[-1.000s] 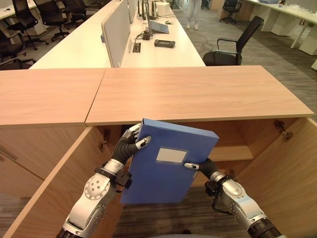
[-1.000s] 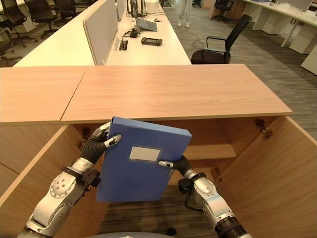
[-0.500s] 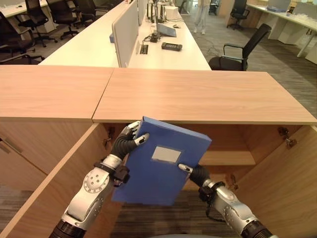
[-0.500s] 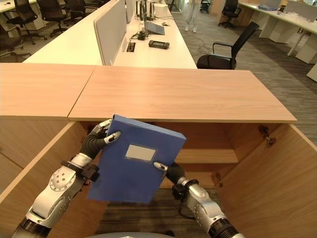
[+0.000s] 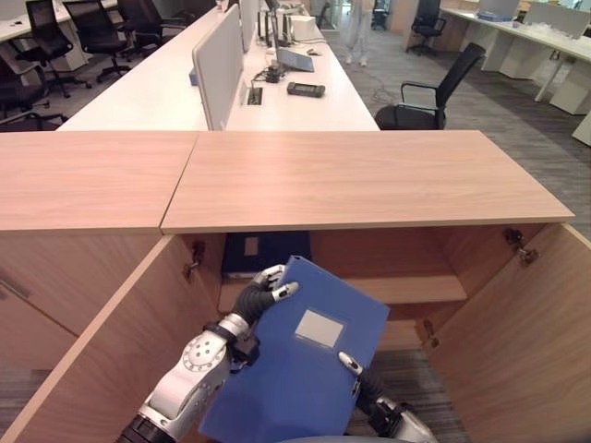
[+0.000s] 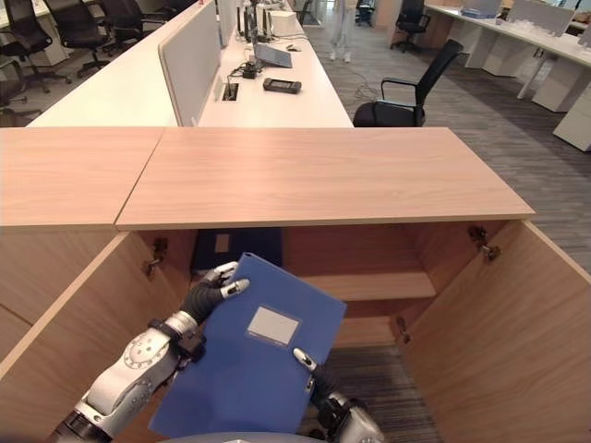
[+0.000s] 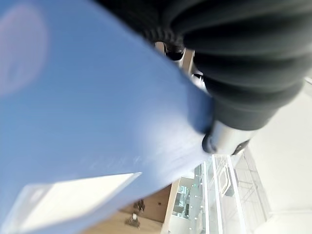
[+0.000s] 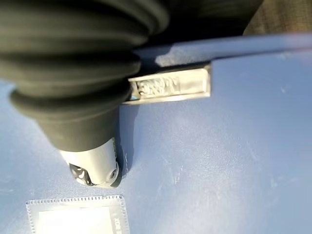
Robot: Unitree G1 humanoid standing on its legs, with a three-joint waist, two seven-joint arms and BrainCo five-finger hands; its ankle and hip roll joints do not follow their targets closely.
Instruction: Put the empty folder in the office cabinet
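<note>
1. Folder (image 5: 300,369): blue, box-type, pale label on its face; held tilted in front of the open cabinet (image 5: 360,175), below its wooden top and outside the compartment.
2. Left hand (image 5: 259,297): clamped on the upper left edge, thumb curled over the front face, fingers wrapped behind.
3. Right hand (image 5: 355,367): thumb pressed on the face near the right edge, rest of the hand tucked behind the folder; grip read as a pinch, though the back fingers stayed hidden.
4. Progress, as a judgement: picked up and carried to the cabinet mouth, doors already open; not yet inserted. Left to do: level it with a compartment, slide it in, let go.
5. Shelf (image 5: 406,288) inside: bare wood on its right part; a dark binder (image 5: 263,253) stood at the back on the left, directly behind the folder's top corner. Likely a squeeze on that side; right half appeared the easier slot.
6. Open doors (image 5: 526,323) flared out on both sides, close to each forearm; little room for swinging the elbows.
7. Farther off: white desks (image 5: 305,97) with a divider screen, a black office chair (image 5: 434,88), a person's legs (image 5: 358,28) at the far end of the aisle.
</note>
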